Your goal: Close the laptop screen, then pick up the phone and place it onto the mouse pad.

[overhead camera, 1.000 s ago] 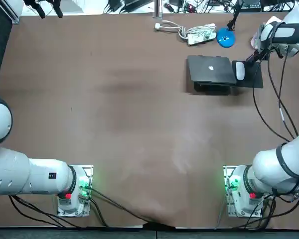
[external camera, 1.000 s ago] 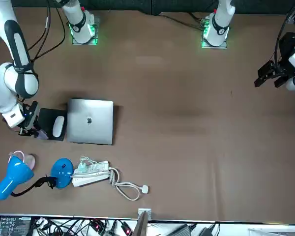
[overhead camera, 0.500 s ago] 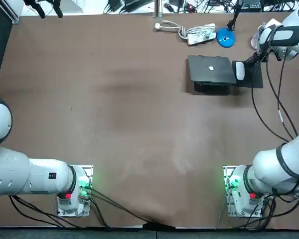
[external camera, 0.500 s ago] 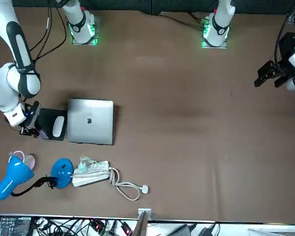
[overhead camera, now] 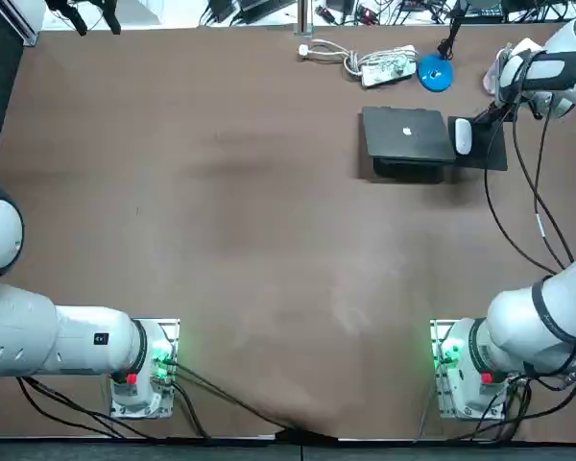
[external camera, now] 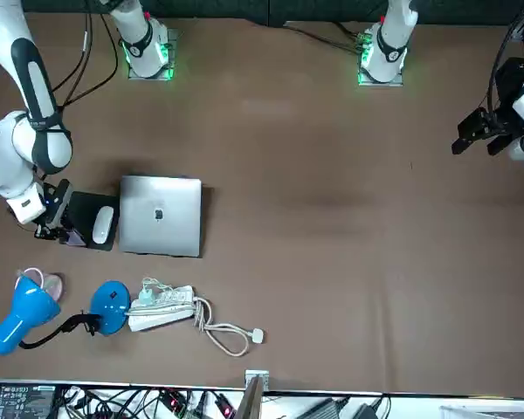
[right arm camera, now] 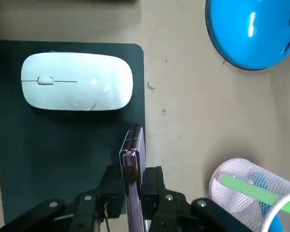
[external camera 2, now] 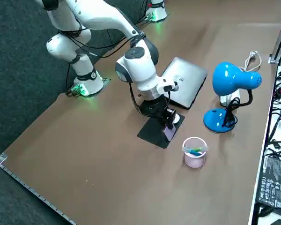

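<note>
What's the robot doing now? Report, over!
Status: right tool shut on phone, at mouse pad edge; laptop closed; mouse on pad, close by.

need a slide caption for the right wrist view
Right gripper shut on the thin purple-edged phone, held edge-on over the edge of the dark rectangular mouse pad, near the white oval mouse.

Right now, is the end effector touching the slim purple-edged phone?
Touching. The right wrist view shows the right end effector clamping the slim purple-edged phone between its fingers.
</note>
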Controlling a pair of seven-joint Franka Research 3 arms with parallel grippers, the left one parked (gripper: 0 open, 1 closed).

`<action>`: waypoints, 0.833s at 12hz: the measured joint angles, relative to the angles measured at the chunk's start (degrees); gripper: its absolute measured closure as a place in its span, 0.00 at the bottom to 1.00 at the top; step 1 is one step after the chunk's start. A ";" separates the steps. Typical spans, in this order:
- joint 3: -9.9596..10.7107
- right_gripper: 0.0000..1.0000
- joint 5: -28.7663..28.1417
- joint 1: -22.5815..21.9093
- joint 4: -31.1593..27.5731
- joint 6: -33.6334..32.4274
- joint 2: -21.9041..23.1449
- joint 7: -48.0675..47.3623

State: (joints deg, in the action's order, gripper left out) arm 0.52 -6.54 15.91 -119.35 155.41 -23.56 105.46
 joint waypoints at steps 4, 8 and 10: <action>0.13 0.78 0.00 0.01 -0.03 -0.36 0.08 0.00; 0.35 0.72 0.00 0.01 -0.06 -1.75 0.36 0.02; 0.35 0.51 0.00 0.00 -0.25 -1.98 0.36 0.08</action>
State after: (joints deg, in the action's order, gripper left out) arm 0.87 -6.54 15.90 -119.60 153.42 -23.20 105.55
